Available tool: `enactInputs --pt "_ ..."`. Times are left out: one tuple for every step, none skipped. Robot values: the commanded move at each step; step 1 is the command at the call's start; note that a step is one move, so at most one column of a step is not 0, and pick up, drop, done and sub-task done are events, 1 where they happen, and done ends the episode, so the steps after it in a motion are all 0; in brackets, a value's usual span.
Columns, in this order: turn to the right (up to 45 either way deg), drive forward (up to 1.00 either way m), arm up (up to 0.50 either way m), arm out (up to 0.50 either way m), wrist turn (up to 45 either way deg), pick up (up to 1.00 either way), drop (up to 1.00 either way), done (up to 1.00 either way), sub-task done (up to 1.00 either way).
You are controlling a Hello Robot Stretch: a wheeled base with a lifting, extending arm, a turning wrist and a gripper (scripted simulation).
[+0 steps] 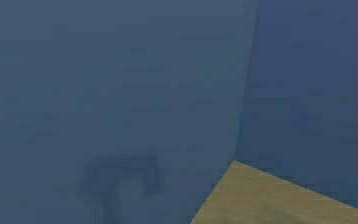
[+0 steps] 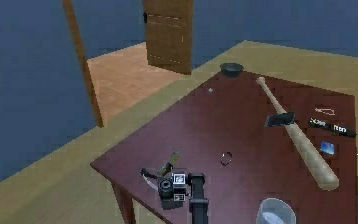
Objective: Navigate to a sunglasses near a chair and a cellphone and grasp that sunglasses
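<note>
Your arm (image 2: 199,208) rose from the arm side view's bottom edge and lay out over the near corner of the dark red table (image 2: 202,125). At its end sat the gripper (image 2: 155,178), fingers low over the tabletop. Right at the fingers lay a thin dark shape (image 2: 168,161), likely the sunglasses, too small to be sure. It lay on the table, so I could not tell whether the gripper held anything, touched it or only hung beside it. The finger state could not be read either.

Farther out on the table lay:
- a small ring (image 2: 227,155), near the gripper
- a baseball bat (image 2: 297,135), running slantwise
- a dark bowl (image 2: 232,69), at the far edge
- a white bowl (image 2: 277,212), at the near edge
- a dark bar (image 2: 332,125) with white marks, maybe the cellphone, well apart from the gripper

A wooden door (image 2: 169,35) stood beyond the table. Ahead of you was a blue wall (image 1: 117,80) and a patch of tan floor (image 1: 267,200).

My call on progress: navigation looked done, with your base beside the table and the arm out. The reach looked about finished too. The grasp itself was not confirmed, as nothing hung clear of the surface. What was left was securing the shape and lifting it off the table.
</note>
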Motion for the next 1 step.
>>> enactInputs --pt "0.0 0.00 0.00 0.00 0.0 1.00 0.00 0.00 0.00"
